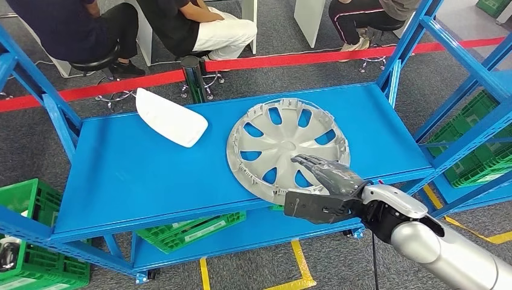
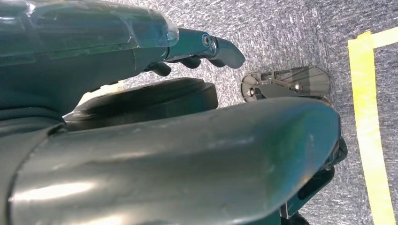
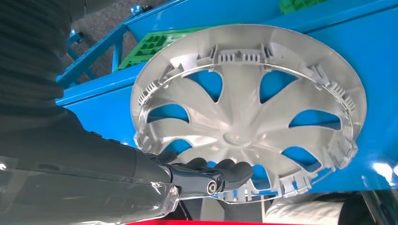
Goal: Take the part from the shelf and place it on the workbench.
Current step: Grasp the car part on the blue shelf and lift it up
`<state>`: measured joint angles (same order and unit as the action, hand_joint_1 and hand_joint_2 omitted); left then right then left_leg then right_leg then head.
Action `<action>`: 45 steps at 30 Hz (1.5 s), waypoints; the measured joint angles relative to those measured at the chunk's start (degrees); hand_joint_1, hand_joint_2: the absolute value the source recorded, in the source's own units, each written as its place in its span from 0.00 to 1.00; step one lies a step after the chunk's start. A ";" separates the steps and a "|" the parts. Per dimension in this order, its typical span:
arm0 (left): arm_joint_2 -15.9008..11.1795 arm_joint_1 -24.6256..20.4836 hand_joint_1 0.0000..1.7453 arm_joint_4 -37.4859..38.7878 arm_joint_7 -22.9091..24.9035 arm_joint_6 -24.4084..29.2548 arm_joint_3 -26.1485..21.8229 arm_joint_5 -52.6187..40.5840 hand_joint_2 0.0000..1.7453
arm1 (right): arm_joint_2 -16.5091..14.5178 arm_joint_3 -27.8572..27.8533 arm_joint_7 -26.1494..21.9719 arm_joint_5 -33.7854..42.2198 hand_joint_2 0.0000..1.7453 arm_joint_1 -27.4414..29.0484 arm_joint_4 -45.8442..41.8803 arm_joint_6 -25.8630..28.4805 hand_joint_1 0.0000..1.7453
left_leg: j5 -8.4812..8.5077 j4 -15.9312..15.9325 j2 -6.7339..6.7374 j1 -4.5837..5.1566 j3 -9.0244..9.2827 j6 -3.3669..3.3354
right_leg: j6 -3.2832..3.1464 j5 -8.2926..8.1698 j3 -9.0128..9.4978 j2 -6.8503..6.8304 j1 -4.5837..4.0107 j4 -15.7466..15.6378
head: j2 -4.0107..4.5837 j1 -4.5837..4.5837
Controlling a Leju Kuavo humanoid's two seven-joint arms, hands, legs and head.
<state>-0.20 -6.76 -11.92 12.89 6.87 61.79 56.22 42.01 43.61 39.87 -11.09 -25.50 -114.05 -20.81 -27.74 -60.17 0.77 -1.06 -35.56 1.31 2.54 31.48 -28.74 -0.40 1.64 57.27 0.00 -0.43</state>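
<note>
My right hand (image 1: 320,190): fingers over near rim, firm grip unclear | hubcap (image 1: 287,147): flat on blue shelf (image 1: 121,169), under my fingers | handling: light, stiff, slippery plastic; grip rim through spoke opening.

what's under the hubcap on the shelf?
Blue shelf board shows through the hubcap's spoke openings. The near rim overhangs the shelf edge by the right hand. Whether its fingers reach beneath is hidden.

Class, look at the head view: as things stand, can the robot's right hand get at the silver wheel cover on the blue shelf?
Probably yes: the right hand already lies over the near rim of the wheel cover, with nothing between them.
</note>
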 joint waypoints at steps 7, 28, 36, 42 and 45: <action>0.89 0.02 0.00 -0.01 1.20 -1.09 0.00 -0.51 0.00 | -0.73 -0.08 0.00 -5.55 1.00 -0.41 0.00 -2.05 0.00 | 0.00 -0.01 -0.09 -0.01 0.06 0.00 | 0.00 0.00 -0.02 0.01 0.01 -0.01 | 0.00 0.02; 2.50 0.37 0.00 1.51 -1.28 -2.19 0.11 -3.40 0.00 | -3.63 -12.22 0.15 -21.50 1.00 12.17 5.85 -18.89 0.00 | -0.07 -0.01 -0.52 0.06 0.04 -0.10 | 0.11 0.07 0.12 -0.17 0.17 -0.10 | 0.00 0.04; 2.64 0.18 0.00 1.87 -0.72 -2.45 0.13 -3.29 0.00 | -3.37 -13.54 0.15 -20.92 1.00 12.22 7.68 -17.24 0.00 | -0.07 -0.01 -0.49 0.06 0.05 -0.11 | 0.11 0.07 0.13 -0.16 0.17 -0.10 | 0.00 0.04; 2.67 0.16 0.00 1.91 -0.67 -2.50 0.17 -2.87 0.00 | -2.24 -12.59 0.15 -19.53 1.00 9.72 7.96 -9.76 0.00 | -0.09 -0.01 -0.26 0.07 0.11 -0.13 | 0.12 0.07 0.12 -0.09 0.17 -0.10 | 0.00 0.05; 2.67 0.16 0.00 1.91 -0.67 -2.50 0.17 -2.82 0.00 | -1.72 -11.74 0.15 -19.44 1.00 8.81 7.96 -8.29 0.00 | -0.09 -0.01 -0.26 0.07 0.11 -0.13 | 0.12 0.07 0.13 -0.08 0.17 -0.10 | 0.00 0.04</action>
<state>2.47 -6.60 -10.01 12.22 4.37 61.96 53.40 40.30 31.86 40.02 -30.53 -16.69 -106.09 -29.10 -27.82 -60.18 0.51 -0.98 -35.45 1.18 2.66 31.55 -28.61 -0.49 1.82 57.17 0.00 -0.39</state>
